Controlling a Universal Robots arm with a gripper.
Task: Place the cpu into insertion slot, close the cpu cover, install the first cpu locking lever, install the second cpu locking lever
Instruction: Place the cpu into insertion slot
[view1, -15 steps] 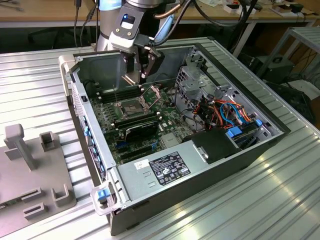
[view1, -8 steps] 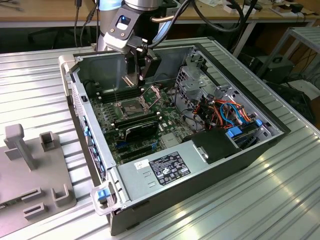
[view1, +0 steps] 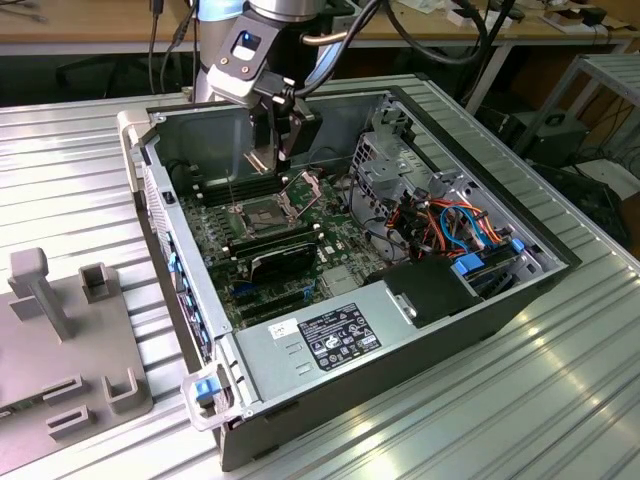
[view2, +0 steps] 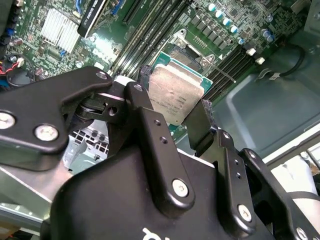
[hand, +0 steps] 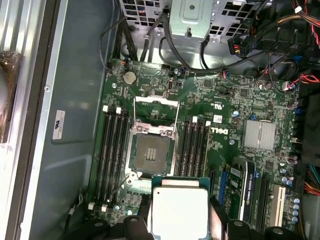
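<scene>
Near the dark square insertion slot (hand: 151, 154), the gripper's (view1: 272, 150) jaws clamp the flat silvery cpu (hand: 180, 212). The thin metal cpu cover (hand: 156, 100) stands open.

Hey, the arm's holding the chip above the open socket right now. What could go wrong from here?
1. The gripper pinches the cpu only at its edges, clear of the insertion slot. If the chip slips or lands skewed, it might bend pins.
2. The cpu cover stands raised beside the slot, so the gripper could catch it.
3. Memory slots flank the slot closely, leaving little room.
</scene>
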